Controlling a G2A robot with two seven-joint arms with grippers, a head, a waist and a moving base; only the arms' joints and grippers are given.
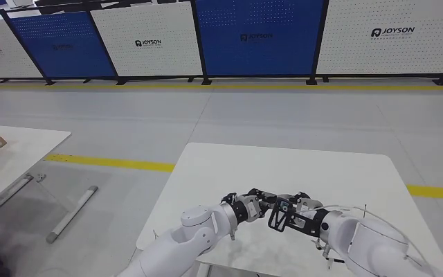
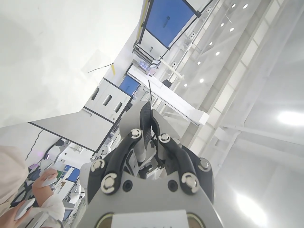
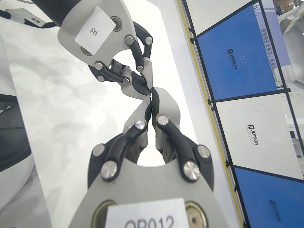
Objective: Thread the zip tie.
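Above the white table (image 1: 291, 166), near its front edge, my two grippers meet tip to tip. My left gripper (image 1: 265, 206) is shut on a thin black zip tie (image 2: 149, 91). The tie's free end sticks out well past the fingertips of that gripper (image 2: 150, 110) in the left wrist view. My right gripper (image 1: 282, 211) comes in from the other side. In its wrist view the right gripper (image 3: 152, 97) has its black pads pressed together on a short dark piece of the zip tie (image 3: 150, 92). The left gripper (image 3: 147, 89) touches it there.
A thin dark strip (image 2: 99, 68) lies on the table farther off. The table's far edge and bare floor lie beyond, with blue and white pegboard panels (image 1: 259, 34) at the back. Another white table (image 1: 28, 145) stands to the left.
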